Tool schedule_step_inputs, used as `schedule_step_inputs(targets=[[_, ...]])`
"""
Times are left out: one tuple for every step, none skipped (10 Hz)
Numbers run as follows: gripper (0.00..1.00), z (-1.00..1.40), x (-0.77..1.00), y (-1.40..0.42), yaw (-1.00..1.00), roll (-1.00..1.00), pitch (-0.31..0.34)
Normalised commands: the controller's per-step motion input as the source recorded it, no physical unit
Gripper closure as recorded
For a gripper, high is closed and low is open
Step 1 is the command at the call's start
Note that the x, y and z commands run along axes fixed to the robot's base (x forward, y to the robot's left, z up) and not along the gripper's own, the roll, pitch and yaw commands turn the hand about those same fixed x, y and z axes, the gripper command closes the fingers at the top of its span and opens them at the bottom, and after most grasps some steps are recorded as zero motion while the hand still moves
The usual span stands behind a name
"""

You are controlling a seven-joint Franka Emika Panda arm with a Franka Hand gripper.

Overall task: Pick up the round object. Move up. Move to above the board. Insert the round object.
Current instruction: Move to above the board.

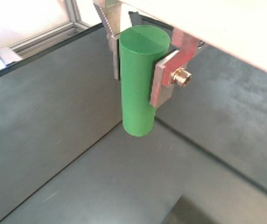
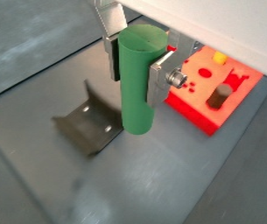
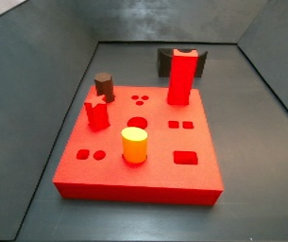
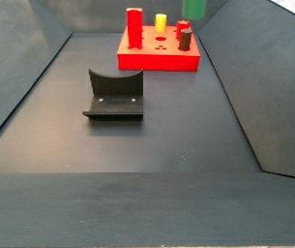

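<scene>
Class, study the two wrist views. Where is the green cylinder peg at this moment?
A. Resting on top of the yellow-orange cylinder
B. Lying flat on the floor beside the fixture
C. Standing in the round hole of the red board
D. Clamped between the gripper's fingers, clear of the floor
D: both wrist views show the green cylinder peg upright in the gripper, a silver finger against its side and its lower end above the dark floor.

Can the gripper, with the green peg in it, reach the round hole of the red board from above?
Probably yes. The gripper holds the green peg upright, lifted clear of the floor. The round hole in the red board looks open, though the yellow cylinder stands close by.
</scene>
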Motion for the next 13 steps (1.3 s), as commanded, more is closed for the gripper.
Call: schedule_step_inputs(targets=[[1.00, 0.14, 0.09, -1.00, -0.01, 0.02, 0.012], [1.00, 0.14, 0.09, -1.00, -0.01, 0.01, 0.011], [1.00, 0.14, 0.09, -1.00, 0.00, -0.01, 0.018], [1.00, 0.14, 0.09, -1.00, 0.00, -0.01, 0.025], [1.00, 0.15, 0.09, -1.00, 0.00, -0.01, 0.047], [1.00, 0.15, 0.09, -1.00, 0.00, -0.02, 0.055], [1.00, 0.16, 0.10, -1.00, 0.00, 0.00, 0.074], [1.00, 0.16, 0.11, -1.00, 0.01, -0.01, 0.093], [1.00, 0.16, 0.12, -1.00, 0.01, 0.01, 0.114], [1.00, 0.16, 0.15, -1.00, 0.00, 0.00, 0.131], [1.00, 0.17, 0.17, -1.00, 0.00, 0.00, 0.138], [1.00, 0.15, 0.18, -0.88, 0.01, 0.00, 0.140], [1.00, 0.09, 0.13, -0.48, 0.00, 0.01, 0.136]])
